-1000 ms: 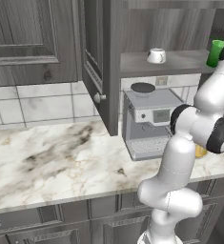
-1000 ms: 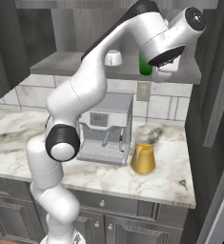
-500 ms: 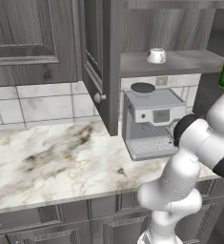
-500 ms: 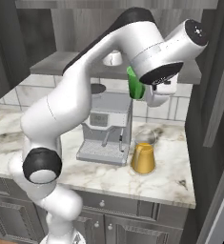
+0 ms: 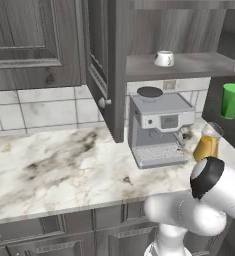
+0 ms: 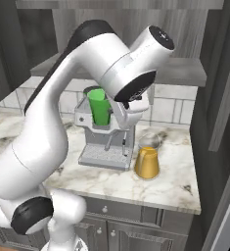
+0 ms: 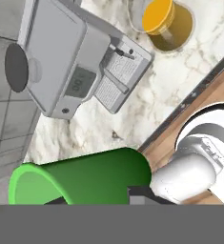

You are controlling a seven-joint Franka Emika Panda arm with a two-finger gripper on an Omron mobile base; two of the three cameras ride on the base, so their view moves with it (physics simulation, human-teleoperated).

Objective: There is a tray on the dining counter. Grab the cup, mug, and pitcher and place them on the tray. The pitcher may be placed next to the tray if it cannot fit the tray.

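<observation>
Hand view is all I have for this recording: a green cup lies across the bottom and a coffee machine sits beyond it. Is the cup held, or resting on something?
Observer: Held. In the right base view the cup hangs upright in the air in front of the coffee machine, with the gripper closed on its side.
Operator: Where is the mug?
Observer: The mug stands on the open shelf above the coffee machine, seen in the left base view.
Operator: And the pitcher beside the machine, is it standing?
Observer: Yes. The pitcher stands upright on the marble counter, to the right of the machine, apart from it.
</observation>
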